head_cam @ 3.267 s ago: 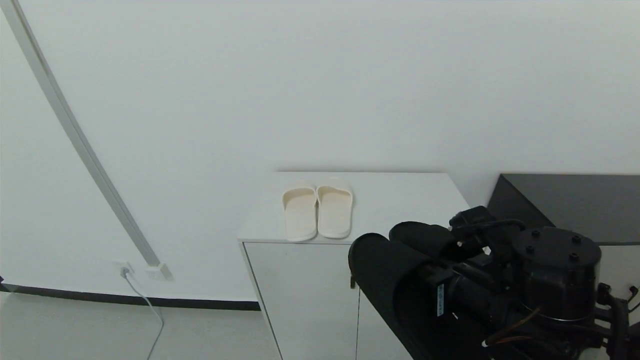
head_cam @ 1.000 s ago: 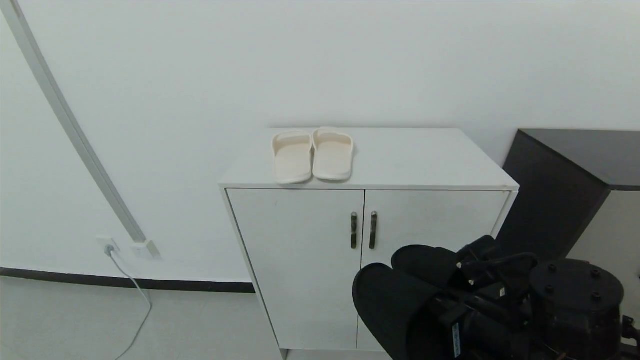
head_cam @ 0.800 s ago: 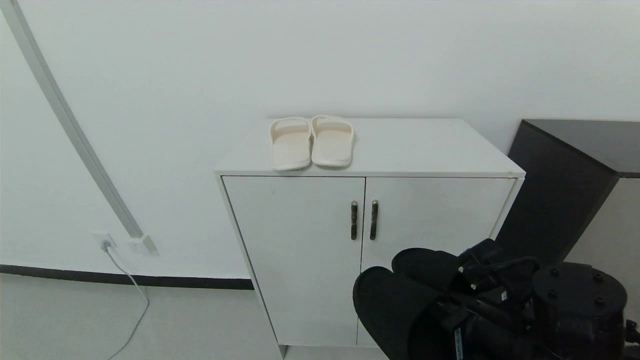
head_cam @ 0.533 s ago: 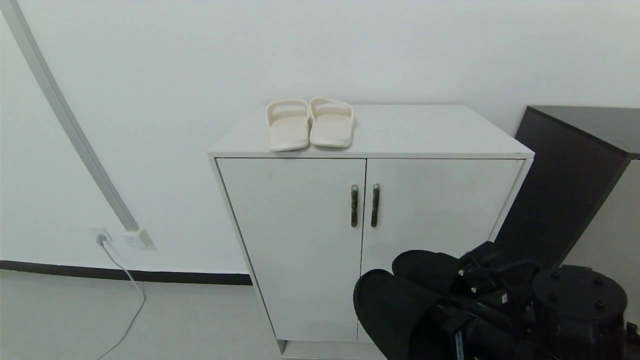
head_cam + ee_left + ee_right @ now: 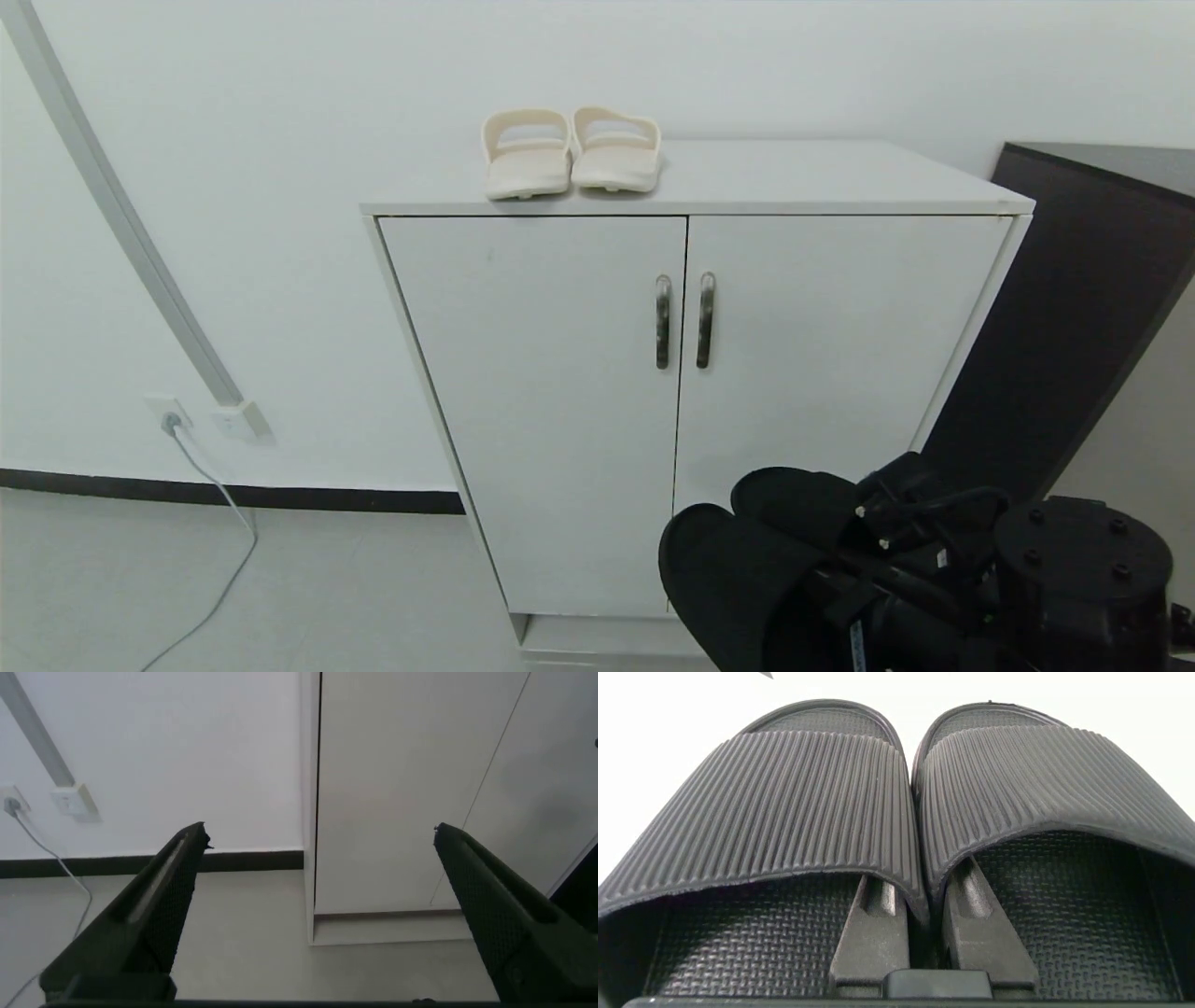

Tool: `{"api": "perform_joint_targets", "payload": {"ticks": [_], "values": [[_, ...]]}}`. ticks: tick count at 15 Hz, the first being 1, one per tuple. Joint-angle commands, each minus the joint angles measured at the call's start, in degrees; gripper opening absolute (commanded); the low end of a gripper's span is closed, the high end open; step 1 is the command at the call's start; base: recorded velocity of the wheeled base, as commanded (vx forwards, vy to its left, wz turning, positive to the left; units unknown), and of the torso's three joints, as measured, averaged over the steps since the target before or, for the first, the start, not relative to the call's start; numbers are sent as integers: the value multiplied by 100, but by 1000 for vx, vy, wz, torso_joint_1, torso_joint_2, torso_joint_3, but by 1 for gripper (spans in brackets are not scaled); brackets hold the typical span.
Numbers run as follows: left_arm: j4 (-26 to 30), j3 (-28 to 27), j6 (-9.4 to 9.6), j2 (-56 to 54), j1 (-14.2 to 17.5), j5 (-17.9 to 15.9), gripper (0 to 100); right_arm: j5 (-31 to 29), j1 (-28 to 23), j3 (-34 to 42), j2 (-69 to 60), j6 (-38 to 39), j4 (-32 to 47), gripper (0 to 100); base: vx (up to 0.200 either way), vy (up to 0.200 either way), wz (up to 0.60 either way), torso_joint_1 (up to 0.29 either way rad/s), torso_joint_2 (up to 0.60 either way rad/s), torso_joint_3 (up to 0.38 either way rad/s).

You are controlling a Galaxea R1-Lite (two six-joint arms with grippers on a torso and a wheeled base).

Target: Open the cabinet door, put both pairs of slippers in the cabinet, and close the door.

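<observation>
- Gripping the black slippers (image 5: pixel 813 803) as a pair, the right pincer (image 5: pixel 920 891) has its two fingers (image 5: pixel 873 929) tucked under the ribbed straps. One finger sits in each slipper, and they are closed on the inner walls that meet between them.
- The pair hangs low in front of the cabinet (image 5: pixel 840 177), before the bottom of its right door (image 5: pixel 822 355), with the toes pointing away from the wrist (I cannot tell whether they touch the door).
- Both cabinet doors are shut. The left door (image 5: pixel 541 392) meets the right one at a middle seam, with two upright dark handles (image 5: pixel 663 321) just either side of it.
- The cream slippers (image 5: pixel 607 166) sit on top of the cabinet above the left door, side by side and touching. Their heels are at the front edge and their straps face the wall.
- The left pincer (image 5: pixel 320 835) is spread wide with nothing between its fingers, low down and facing the cabinet's left front edge and plinth.
- Left of the cabinet, a wall socket (image 5: pixel 168 413) feeds a grey cable (image 5: pixel 219 560) down to the floor (image 5: pixel 140 597).
- Right of the cabinet, just beside it, stands a dark unit (image 5: pixel 1074 308).
</observation>
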Motion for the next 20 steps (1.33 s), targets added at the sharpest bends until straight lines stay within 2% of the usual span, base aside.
{"api": "perform_joint_targets", "payload": {"ticks": [1,4,7,8,9,10,12,13,14,15,16,17,20], "values": [[0,0,0,1,0,1,100,1,3,-2,3,-1,-2,0,0,0,0,-76,442,373],[8,-9,0,19,0,-8,100,1,3,6,3,-1,-2,0,0,0,0,-41,440,385],[8,-9,9,511,-105,-17,100,1,3,6,3,-1,-2,0,0,0,0,-14,268,253],[-71,-141,79,696,-193,-17,100,9,3,15,12,-1,-2,0,0,0,0,2,76,51],[-141,-343,26,775,-202,-34,100,9,3,24,12,-1,-2,0,0,0,0,0,0,0],[-211,-1011,-79,1399,-246,-254,100,9,3,24,21,-1,-2,0,0,0,0,0,0,0],[-414,-1547,88,2621,-264,-1001,100,9,3,33,30,7,-2,0,0,0,0,0,0,0],[-589,-1670,88,3025,-272,-1221,100,9,3,33,30,-1,-2,0,0,0,0,0,0,0],[-1169,-1854,105,3860,-308,-1625,100,9,82,42,12,-10,-20,0,0,0,0,0,0,0],[-1802,-1986,97,4493,-545,-1810,100,9,152,59,12,-10,-126,0,0,0,0,0,0,0],[-2303,-2153,79,5020,-993,-1792,100,9,152,77,21,-10,-231,0,0,0,0,0,0,0],[-2558,-2320,70,5363,-1371,-1713,100,53,152,86,30,-10,-275,0,0,0,0,0,0,0],[-2681,-3217,61,6505,-3050,-816,100,97,143,77,30,-10,-275,0,0,0,0,0,0,0]]}}
